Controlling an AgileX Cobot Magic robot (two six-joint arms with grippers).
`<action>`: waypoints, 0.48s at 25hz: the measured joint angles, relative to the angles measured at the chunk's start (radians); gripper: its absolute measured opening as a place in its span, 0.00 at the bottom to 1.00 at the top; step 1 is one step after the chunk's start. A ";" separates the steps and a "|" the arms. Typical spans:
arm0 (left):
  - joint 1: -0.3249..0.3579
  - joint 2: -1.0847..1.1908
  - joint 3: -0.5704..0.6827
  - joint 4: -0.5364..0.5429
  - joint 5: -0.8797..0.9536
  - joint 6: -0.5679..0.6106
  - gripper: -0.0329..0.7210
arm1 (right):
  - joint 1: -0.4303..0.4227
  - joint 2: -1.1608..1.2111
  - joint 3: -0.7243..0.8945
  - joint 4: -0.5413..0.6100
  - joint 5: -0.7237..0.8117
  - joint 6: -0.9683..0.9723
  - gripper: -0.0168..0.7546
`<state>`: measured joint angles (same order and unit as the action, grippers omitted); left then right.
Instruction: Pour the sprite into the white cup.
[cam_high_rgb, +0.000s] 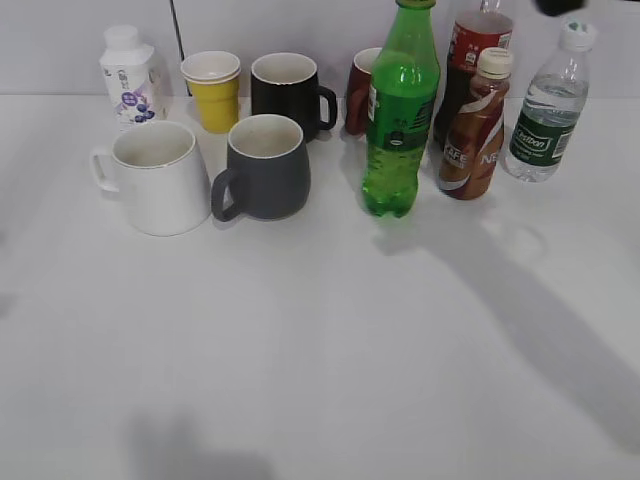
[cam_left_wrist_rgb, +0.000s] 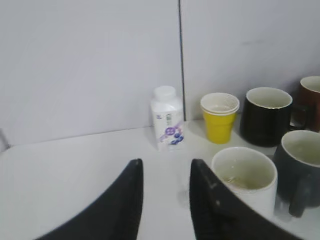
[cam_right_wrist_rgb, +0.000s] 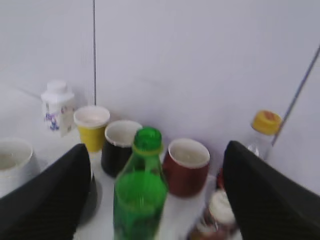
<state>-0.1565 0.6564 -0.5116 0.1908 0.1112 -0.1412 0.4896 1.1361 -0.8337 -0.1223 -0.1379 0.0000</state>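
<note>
Nearest the front of the white table (cam_high_rgb: 320, 380) stood the white cup (cam_high_rgb: 158, 176), handle out to the left, with the grey mug (cam_high_rgb: 263, 166) just beside it on the right. The sprite (cam_high_rgb: 401, 110) stood upright, cap on, right of the grey mug, with the brown coffee bottle (cam_high_rgb: 476, 125) close by and the clear water bottle (cam_high_rgb: 548, 105) further right. Behind ran the back row: small white bottle (cam_high_rgb: 130, 76), yellow cup (cam_high_rgb: 213, 90), black mug (cam_high_rgb: 289, 94), dark red mug (cam_high_rgb: 362, 90).

The left gripper (cam_left_wrist_rgb: 166, 200) hung over the table well away from the white cup, fingers parted a little, holding nothing. The right gripper (cam_right_wrist_rgb: 155, 195) was spread wide, its fingers higher than the sprite's cap and well clear of it, empty.
</note>
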 joint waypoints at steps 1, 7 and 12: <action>0.000 -0.054 -0.017 0.000 0.094 0.000 0.40 | 0.000 -0.039 0.000 -0.006 0.062 0.000 0.82; 0.000 -0.302 -0.054 -0.011 0.530 0.000 0.56 | 0.000 -0.308 0.000 0.004 0.542 0.000 0.80; 0.000 -0.423 -0.054 -0.040 0.856 -0.002 0.60 | 0.000 -0.504 0.003 0.055 0.946 0.000 0.79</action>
<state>-0.1565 0.2334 -0.5659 0.1506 0.9675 -0.1435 0.4896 0.6316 -0.8310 -0.0671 0.8078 0.0000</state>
